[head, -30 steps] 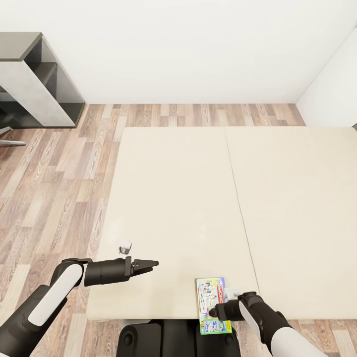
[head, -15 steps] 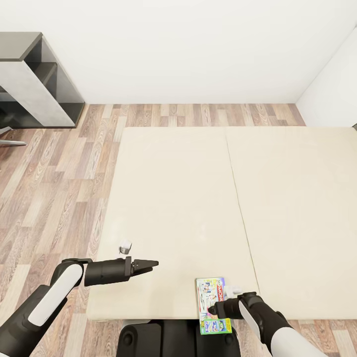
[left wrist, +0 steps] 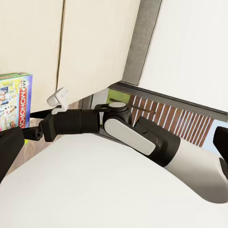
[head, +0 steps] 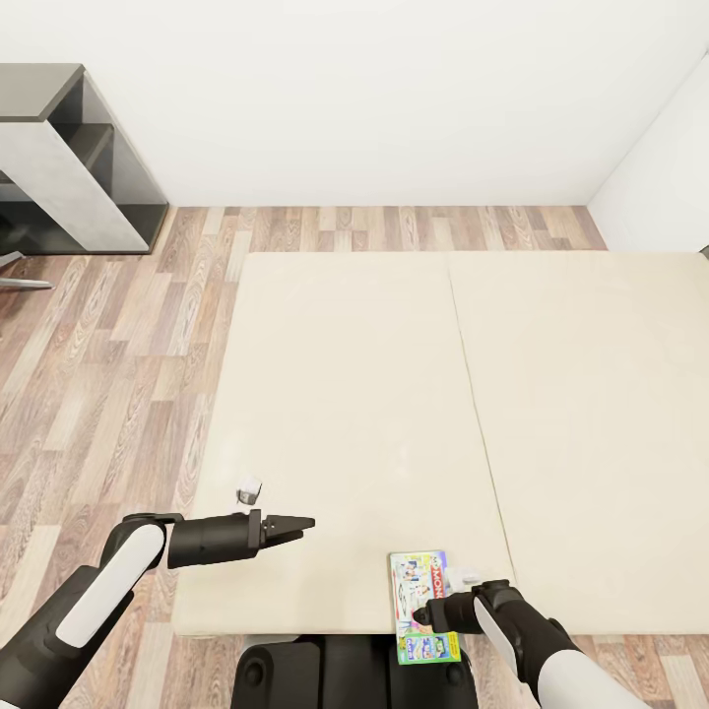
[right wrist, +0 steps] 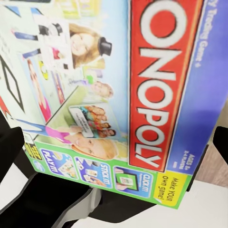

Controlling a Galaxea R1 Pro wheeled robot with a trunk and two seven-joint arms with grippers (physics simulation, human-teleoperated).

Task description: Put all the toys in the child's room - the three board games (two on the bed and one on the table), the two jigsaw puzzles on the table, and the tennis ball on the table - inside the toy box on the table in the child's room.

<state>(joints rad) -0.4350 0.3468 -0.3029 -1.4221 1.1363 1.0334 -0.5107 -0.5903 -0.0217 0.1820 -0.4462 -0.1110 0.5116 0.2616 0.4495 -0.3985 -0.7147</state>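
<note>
Head view: I've got the bed (head: 414, 394) in front of me, beige mattress, wood floor (head: 108, 374) around it, white wall behind. Monopoly board game (head: 423, 606) lies flat at the bed's near edge, its near end sticking out past the edge over my base. My right gripper (head: 425, 617) sits at the box's right side; I cannot tell whether its fingers are apart or clamped on the box. Right wrist view has the Monopoly box (right wrist: 118, 95) very close, red logo and printed cover readable, dark finger tips at both frame edges.

Left gripper (head: 295, 524) hovers over the bed's near left part, well apart from the game, fingers spread wide apart, nothing in them. Left wrist view looks across at my right arm (left wrist: 128, 133) reaching toward the game (left wrist: 16, 102), grey headboard (left wrist: 142, 42) behind.

Dark grey desk (head: 59, 158) with pale side panel stands far left by the wall.
</note>
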